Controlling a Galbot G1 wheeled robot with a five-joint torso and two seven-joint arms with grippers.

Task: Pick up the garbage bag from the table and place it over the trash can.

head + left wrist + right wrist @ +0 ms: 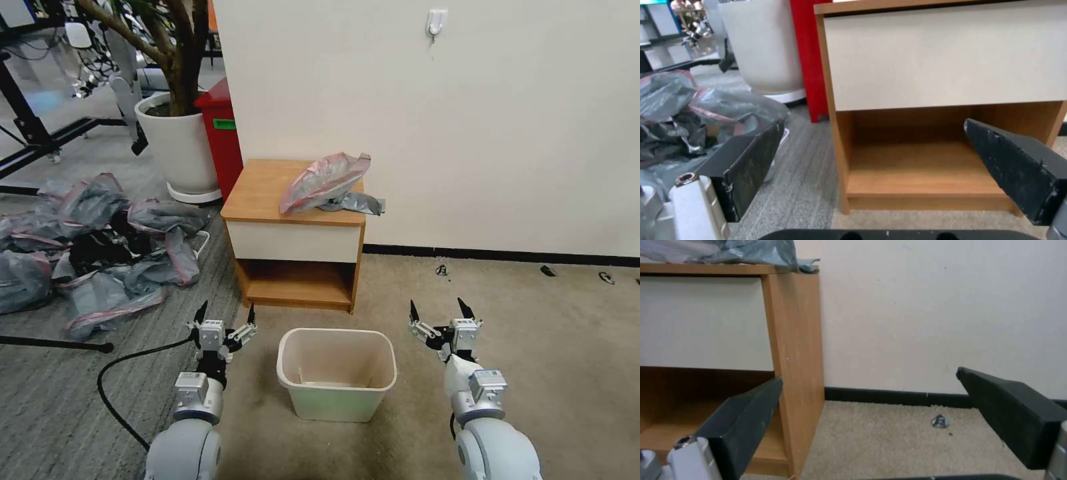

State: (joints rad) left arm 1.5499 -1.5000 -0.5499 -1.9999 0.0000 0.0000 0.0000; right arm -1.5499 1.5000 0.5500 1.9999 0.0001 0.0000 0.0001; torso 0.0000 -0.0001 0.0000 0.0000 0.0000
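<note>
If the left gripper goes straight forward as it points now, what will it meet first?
Probably the table. The left gripper, fingers open, points at the open shelf under the white drawer front, so it would likely enter that shelf space or touch the table's side panel. Depth is unclear. The garbage bag lies higher, on top.

Even indoor light, soft pictures

We are seeing flat, diffuse light falling from above, leaving the wall [467,133] bright and laying only faint shadow under the table [293,200] top and inside its shelf. The head view is bending straight lines near its edges. Both wrist views are looking soft, with the near fingers [751,160] blurring slightly.
</note>
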